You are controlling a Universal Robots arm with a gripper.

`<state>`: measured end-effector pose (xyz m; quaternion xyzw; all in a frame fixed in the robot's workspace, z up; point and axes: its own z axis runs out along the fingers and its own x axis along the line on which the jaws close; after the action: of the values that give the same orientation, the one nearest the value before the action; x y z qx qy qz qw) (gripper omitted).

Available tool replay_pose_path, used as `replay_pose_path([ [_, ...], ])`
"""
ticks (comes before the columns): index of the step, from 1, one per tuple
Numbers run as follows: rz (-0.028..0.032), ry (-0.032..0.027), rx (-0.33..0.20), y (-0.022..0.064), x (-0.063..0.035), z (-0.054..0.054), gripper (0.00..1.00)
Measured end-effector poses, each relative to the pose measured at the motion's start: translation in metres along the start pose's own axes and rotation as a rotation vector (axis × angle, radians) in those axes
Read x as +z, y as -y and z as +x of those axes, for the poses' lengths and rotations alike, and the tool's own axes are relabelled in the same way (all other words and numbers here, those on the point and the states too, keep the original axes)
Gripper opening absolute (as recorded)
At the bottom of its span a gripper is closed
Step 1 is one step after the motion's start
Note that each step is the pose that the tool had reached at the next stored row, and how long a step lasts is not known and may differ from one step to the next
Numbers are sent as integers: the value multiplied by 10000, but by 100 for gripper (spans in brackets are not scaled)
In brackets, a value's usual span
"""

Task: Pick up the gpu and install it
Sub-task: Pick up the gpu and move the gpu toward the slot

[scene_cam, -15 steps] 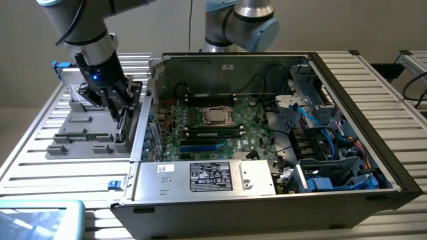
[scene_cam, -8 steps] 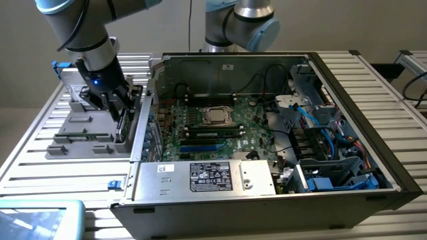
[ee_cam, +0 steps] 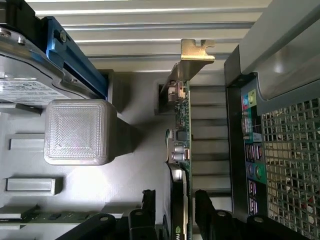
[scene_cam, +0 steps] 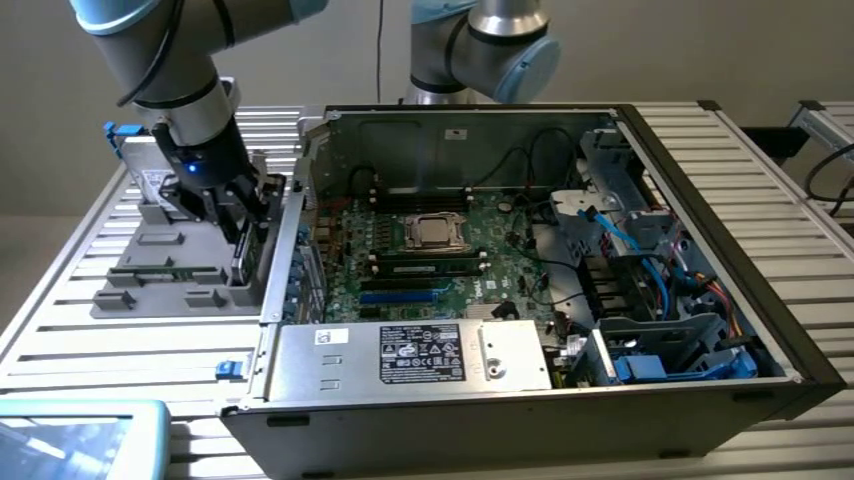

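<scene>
One arm, one card to fetch.

Exterior view: the gripper [scene_cam: 238, 225] hangs low over the grey parts tray [scene_cam: 147, 285]. The tray sits on the slatted table [scene_cam: 80, 340], just beside the open computer case [scene_cam: 707, 190], on the exterior view's left. The gpu [scene_cam: 243, 262] stands on edge in a tray slot, probably so its thin faces are offered for a pinch.

Wrist view: jaws spread wide, one finger on each side of the gpu [ee_cam: 182, 125], neither visibly pressing it. Card looks seated, not lifted. Its metal bracket [ee_cam: 197, 50] points away from the gripper [ee_cam: 175, 197]. The labelled drive [ee_cam: 25, 85] rests apart in its own holder.
</scene>
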<state>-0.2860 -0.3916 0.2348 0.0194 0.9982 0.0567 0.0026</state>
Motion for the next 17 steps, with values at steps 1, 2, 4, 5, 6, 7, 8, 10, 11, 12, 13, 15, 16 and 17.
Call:
replay_pose_path([
  [1,-19,-3,4,3,8,-3,46],
  [2,-42,-3,5,5,17,-8,46],
  [4,-88,-8,7,7,34,-22,46],
  [5,-98,-16,14,7,39,-21,46],
  [6,-99,-30,24,7,39,-21,46],
  [7,-99,-44,36,6,40,-22,46],
  [8,-100,-51,47,6,41,-22,46],
  [10,-104,-60,64,7,41,-26,46],
  [11,-111,-63,73,7,42,-28,46],
  [12,-118,-66,79,6,43,-31,46],
  [13,-120,-69,81,6,43,-31,46],
  [15,-139,-72,81,6,44,-32,46],
  [16,-148,-72,81,6,45,-32,46],
  [17,-157,-72,82,6,47,-32,46],
])
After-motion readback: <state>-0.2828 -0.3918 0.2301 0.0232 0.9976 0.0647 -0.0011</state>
